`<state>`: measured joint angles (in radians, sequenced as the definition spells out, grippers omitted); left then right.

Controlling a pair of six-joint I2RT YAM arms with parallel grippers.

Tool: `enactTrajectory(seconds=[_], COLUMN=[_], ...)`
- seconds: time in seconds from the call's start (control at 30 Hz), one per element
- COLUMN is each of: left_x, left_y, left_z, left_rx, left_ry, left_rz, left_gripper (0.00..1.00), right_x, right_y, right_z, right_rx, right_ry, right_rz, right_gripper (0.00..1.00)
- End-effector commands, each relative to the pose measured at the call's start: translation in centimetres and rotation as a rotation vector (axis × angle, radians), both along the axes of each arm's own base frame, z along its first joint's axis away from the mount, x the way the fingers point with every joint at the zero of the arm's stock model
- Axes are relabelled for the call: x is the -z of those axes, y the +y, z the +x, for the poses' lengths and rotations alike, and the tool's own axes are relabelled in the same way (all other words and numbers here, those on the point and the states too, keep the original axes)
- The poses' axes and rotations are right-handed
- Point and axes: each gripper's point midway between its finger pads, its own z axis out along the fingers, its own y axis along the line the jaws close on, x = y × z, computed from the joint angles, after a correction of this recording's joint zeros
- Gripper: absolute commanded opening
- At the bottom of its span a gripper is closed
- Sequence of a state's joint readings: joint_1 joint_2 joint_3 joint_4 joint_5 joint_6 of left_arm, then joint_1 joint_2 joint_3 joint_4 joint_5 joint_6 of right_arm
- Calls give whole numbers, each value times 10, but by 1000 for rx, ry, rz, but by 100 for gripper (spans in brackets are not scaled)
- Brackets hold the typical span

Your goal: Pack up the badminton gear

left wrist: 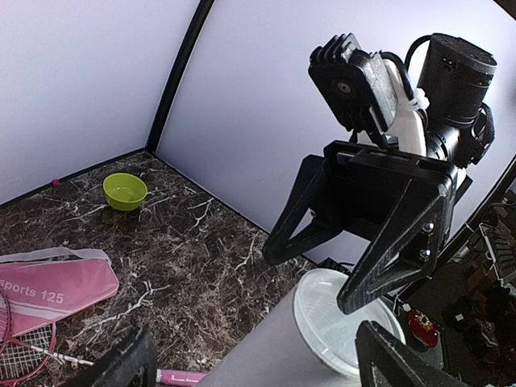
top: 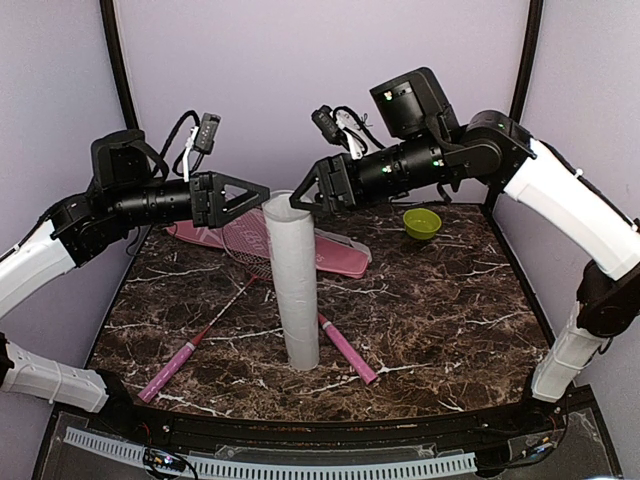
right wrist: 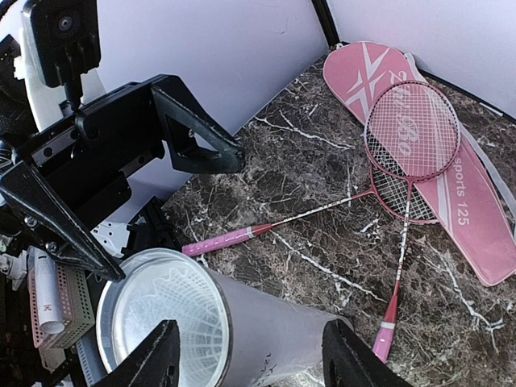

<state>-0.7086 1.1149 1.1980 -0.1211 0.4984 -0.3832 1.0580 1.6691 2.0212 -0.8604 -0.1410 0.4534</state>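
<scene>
The tall white tube stands upright mid-table, with a translucent cap on top. White shuttlecock feathers show inside it. Two rackets lie crossed behind the tube, their pink handles near the front and their heads on the pink cover. My left gripper is open just left of the tube's top. My right gripper is open just right of it. In each wrist view the tube's top sits between the spread fingers, empty.
A small lime-green bowl stands at the back right; it also shows in the left wrist view. Purple walls close the table at the back and sides. The two grippers face each other closely over the tube.
</scene>
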Motion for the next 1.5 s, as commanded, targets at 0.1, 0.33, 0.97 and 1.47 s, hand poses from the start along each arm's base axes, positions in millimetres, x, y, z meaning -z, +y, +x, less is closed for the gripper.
enactTrajectory(seconds=[0.1, 0.33, 0.97, 1.47], left_x=[8, 18, 31, 58], left_y=[0, 0, -3, -2], left_z=[-1, -3, -3, -4], left_rx=[14, 19, 36, 34], left_ry=[21, 41, 76, 143], left_rz=[10, 23, 43, 103], left_gripper=[85, 84, 80, 79], right_x=[1, -2, -8, 20], right_y=[3, 7, 15, 12], right_z=[-3, -3, -1, 3], right_rx=[-8, -17, -15, 24], right_ry=[-1, 2, 14, 64], right_rz=[-1, 9, 28, -50], right_gripper=[61, 62, 65, 66])
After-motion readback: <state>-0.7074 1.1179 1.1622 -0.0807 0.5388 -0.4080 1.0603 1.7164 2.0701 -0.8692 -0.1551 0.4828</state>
